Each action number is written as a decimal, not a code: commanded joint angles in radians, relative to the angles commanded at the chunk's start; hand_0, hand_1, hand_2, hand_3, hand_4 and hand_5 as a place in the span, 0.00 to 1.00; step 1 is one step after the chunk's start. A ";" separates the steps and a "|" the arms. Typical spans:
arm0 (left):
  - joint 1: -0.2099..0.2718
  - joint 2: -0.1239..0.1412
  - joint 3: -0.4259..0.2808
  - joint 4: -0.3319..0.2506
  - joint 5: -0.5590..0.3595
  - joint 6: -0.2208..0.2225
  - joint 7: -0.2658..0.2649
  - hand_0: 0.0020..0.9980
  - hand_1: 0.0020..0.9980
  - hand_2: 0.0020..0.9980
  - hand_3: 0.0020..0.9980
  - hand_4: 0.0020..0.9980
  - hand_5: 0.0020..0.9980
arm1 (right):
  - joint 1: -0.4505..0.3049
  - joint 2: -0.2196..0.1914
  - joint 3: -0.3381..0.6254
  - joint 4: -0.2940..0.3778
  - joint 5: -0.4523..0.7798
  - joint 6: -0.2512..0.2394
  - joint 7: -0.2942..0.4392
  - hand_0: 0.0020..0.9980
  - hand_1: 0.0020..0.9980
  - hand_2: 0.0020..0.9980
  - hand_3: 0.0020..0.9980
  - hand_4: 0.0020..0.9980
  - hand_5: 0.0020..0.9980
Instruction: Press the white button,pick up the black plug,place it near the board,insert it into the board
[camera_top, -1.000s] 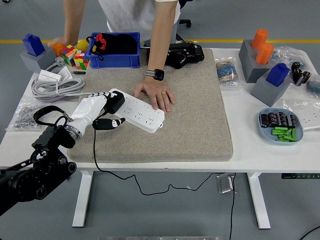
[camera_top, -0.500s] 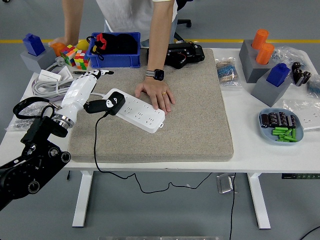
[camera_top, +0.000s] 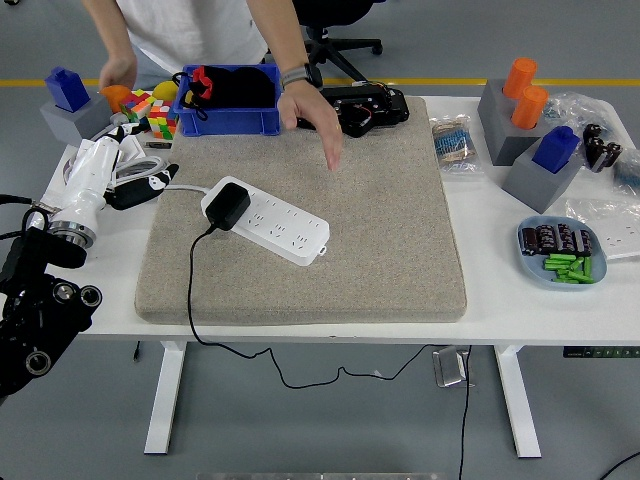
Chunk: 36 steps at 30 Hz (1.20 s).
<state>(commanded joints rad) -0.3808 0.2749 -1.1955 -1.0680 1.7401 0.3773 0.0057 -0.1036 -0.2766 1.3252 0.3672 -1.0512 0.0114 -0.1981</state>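
The white power strip (camera_top: 275, 224) lies on the grey mat (camera_top: 380, 230), angled from upper left to lower right. The black plug (camera_top: 227, 206) sits in the strip's left end, and its black cable runs down over the table's front edge. My left hand (camera_top: 128, 178), white with black fingertips, hovers over the table's left edge, apart from the plug, fingers relaxed and holding nothing. A person's hand (camera_top: 315, 118) hangs above the mat's far edge, off the strip. My right hand is out of sight.
A blue bin (camera_top: 228, 100) and a Rubik's cube (camera_top: 148, 110) stand at the back left, with a coiled white cable (camera_top: 100, 170) under my left hand. A black device (camera_top: 365, 106) lies on the mat's back edge. Grey blocks with orange and blue parts (camera_top: 525, 125) and a blue dish (camera_top: 560, 252) occupy the right.
My left hand let go of the black plug, now seated in the strip, and pulled back left off the mat. The person's hand lifted off the strip and moved back.
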 joint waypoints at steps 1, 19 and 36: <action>0.008 0.000 -0.024 0.000 -0.009 -0.004 0.002 0.86 0.87 0.83 0.81 0.81 0.41 | 0.001 -0.001 0.001 0.001 0.000 -0.001 0.000 0.81 0.70 0.71 0.65 0.73 0.47; 0.068 0.003 -0.217 -0.006 -0.073 -0.036 0.010 0.86 0.87 0.82 0.81 0.81 0.41 | 0.016 -0.009 0.008 -0.001 -0.011 -0.003 -0.002 0.81 0.70 0.71 0.65 0.72 0.47; 0.107 0.013 -0.221 -0.042 -0.136 -0.032 -0.023 0.85 0.86 0.81 0.79 0.79 0.39 | 0.037 -0.007 0.010 0.003 -0.023 -0.002 -0.002 0.80 0.70 0.71 0.65 0.72 0.47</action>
<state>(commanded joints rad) -0.2742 0.2877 -1.4169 -1.1096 1.6039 0.3457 -0.0172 -0.0666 -0.2835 1.3349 0.3700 -1.0740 0.0091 -0.1997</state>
